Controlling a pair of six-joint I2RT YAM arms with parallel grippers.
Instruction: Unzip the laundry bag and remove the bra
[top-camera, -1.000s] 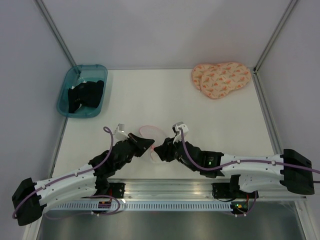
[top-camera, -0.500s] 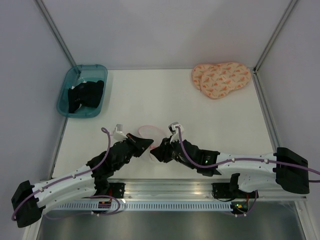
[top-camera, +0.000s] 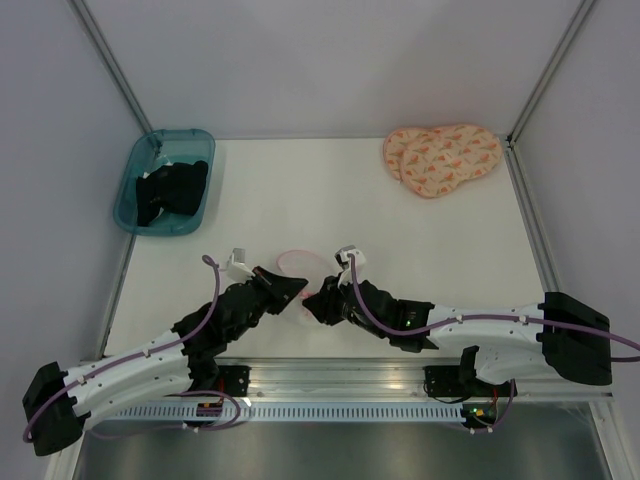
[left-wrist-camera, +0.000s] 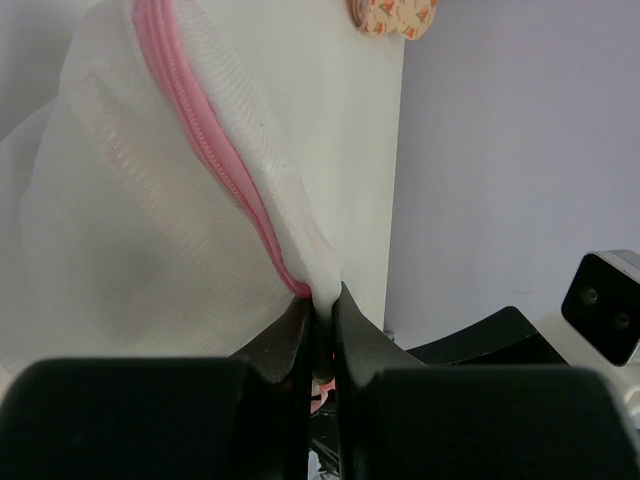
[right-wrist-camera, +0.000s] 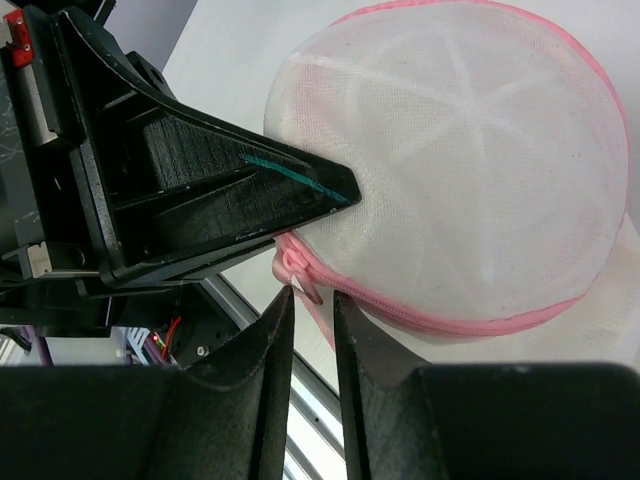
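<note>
The left end effector (left-wrist-camera: 322, 300) is clamped on a pinch of white mesh at the rim of the laundry bag (left-wrist-camera: 130, 230), right where the pink zip (left-wrist-camera: 215, 160) ends. Facing it, the right end effector (right-wrist-camera: 312, 297) is closed to a narrow slot with the pink zip pull (right-wrist-camera: 298, 268) at its fingertips, not yet gripped. The bag sits between the two near the middle of the table's near edge, its rounded dome towards the far side. Only white folds show through the mesh. On the table (top-camera: 300, 190), a peach patterned pad (top-camera: 442, 160) lies at the far right corner. A teal bin (top-camera: 166, 140) with black clothing (top-camera: 170, 190) sits at the far left corner.
</note>
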